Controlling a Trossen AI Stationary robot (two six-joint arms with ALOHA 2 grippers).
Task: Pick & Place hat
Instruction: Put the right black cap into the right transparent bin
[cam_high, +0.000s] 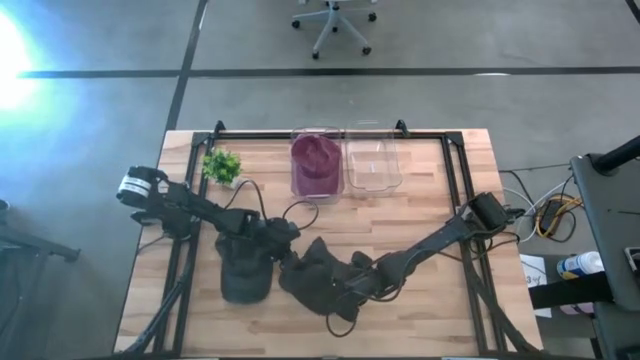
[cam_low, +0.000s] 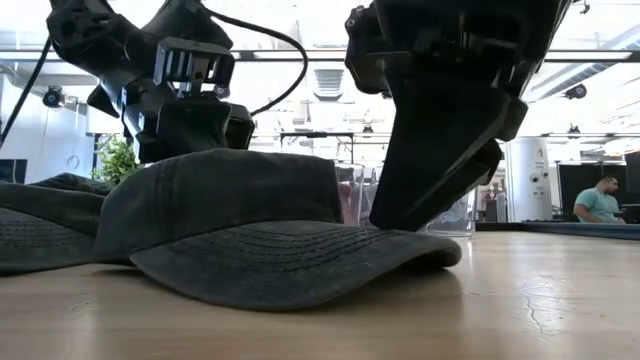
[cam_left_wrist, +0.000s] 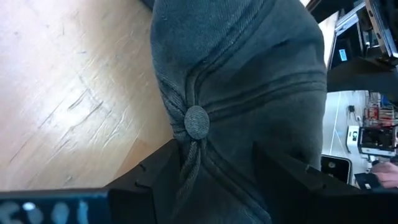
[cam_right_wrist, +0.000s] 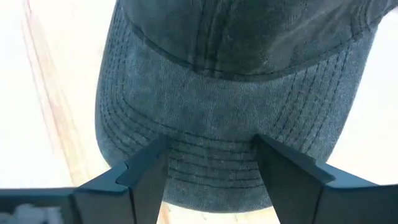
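A dark grey hat (cam_high: 318, 278) lies crown up on the wooden table, its brim (cam_low: 300, 265) toward the right. My left gripper (cam_left_wrist: 217, 180) is open. Its fingers stand on either side of the back of the crown, just behind the top button (cam_left_wrist: 197, 122). My right gripper (cam_right_wrist: 211, 168) is open over the brim, pointing steeply down. A second dark hat (cam_high: 245, 272) lies flat under my left arm, seen at the left as a low dark hat (cam_low: 40, 230) in the low view. My left gripper straddles the crown's rear seam (cam_left_wrist: 193, 168), slanting down from the table's left; I cannot tell whether its fingers touch the cloth. My right gripper sets its open fingertips (cam_low: 388, 222) on the top of the brim (cam_right_wrist: 211, 149), coming steeply from above. The hat lies flat on the table.
At the far edge stand a clear bin with a purple hat (cam_high: 317, 165) and a second clear bin (cam_high: 372, 160) beside it. A small green plant (cam_high: 222, 165) is at the far left. Bare wood (cam_high: 440, 310) lies to the near right. A person (cam_low: 600, 200) sits in the room behind.
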